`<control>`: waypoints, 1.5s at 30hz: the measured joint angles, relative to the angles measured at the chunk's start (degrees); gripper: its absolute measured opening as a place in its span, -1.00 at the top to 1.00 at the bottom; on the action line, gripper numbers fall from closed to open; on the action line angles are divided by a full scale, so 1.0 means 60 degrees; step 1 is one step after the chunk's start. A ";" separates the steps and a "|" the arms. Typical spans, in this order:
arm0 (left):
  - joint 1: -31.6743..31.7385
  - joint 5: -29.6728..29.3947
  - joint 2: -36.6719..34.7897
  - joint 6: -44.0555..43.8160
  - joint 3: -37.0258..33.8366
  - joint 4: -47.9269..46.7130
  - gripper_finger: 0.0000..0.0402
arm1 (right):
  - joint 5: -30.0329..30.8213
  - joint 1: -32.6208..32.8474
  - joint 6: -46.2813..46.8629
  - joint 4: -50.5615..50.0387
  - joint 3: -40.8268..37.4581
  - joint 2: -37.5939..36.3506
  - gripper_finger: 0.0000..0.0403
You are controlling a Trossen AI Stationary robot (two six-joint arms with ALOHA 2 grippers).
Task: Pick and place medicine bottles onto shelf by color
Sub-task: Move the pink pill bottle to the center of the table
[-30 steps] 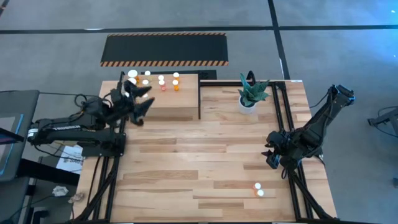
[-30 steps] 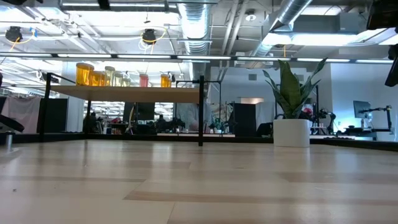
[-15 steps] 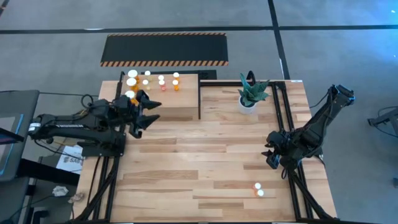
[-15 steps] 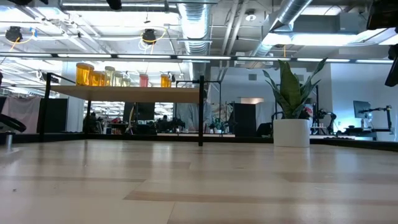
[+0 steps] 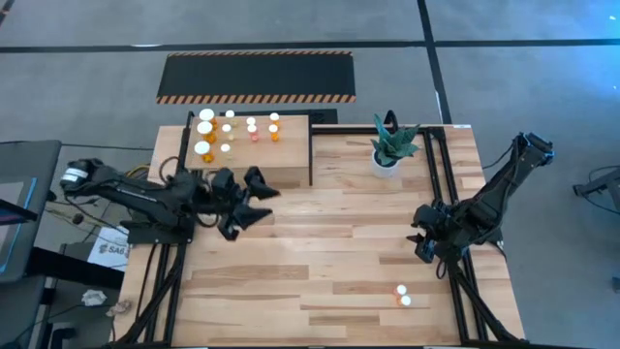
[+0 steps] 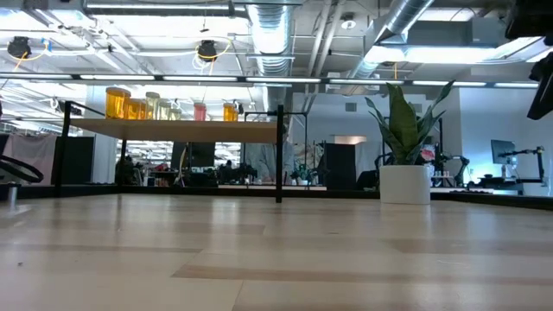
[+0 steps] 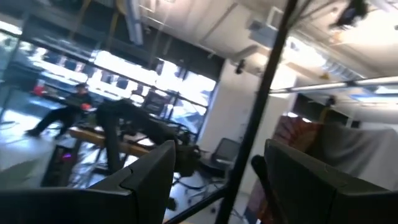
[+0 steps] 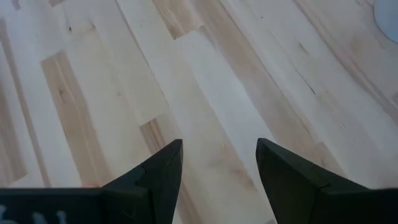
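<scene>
Starting at the left side of the table (image 5: 320, 242), the left arm is seen stretched high across the table edge. The left gripper (image 5: 254, 199) is held over bare planks just in front of the shelf (image 5: 281, 160), touching nothing. Its fingers (image 7: 149, 180) are spread apart with nothing between them; in the left wrist view only the room beyond the table is seen past them, a seated person (image 7: 59, 115) far off.

On the shelf top, at the table's far left corner, the medicine bottles (image 5: 228, 131) are grouped: white caps with orange, yellowish and pinkish-red bodies, larger ones toward the left end. In the low view the same row (image 6: 160, 105) is seen upright on the plank; yellow ones are at its left, a pink one and an orange one toward its right.

Right of the shelf, a white pot with a green plant (image 5: 389, 145) is noted at the far edge.

Near the front edge, toward the right, two more small bottles (image 5: 402, 296) are found just beside each other on the table, well apart from the shelf.

At the right edge, the right gripper (image 5: 424, 247) is parked low over bare wood. Its fingers (image 8: 155, 177) are held apart and empty.
</scene>
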 joint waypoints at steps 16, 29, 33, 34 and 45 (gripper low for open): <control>-0.1711 -0.0201 0.3480 0.1771 0.3172 -0.0096 -0.18 | 0.1351 -0.0726 0.2258 0.3173 0.0000 0.0072 -0.12; -0.1884 -0.0659 0.3745 0.1196 0.3335 -0.0418 -0.18 | 0.0533 -0.2024 0.0792 0.5265 0.0000 0.0135 -0.12; -0.2077 -0.0753 0.3750 0.1192 0.3332 -0.0561 -0.18 | -0.0138 -0.2068 0.0814 0.6149 0.0000 0.0135 -0.12; -0.2127 -0.0770 0.3748 0.1216 0.3332 -0.0556 -0.18 | -0.0225 -0.2014 0.0759 0.6297 0.0000 0.0137 -0.12; -0.2427 -0.0963 0.3748 0.1258 0.3332 -0.1767 -0.18 | -0.0461 -0.1420 0.1999 0.7791 0.0000 0.0500 -0.12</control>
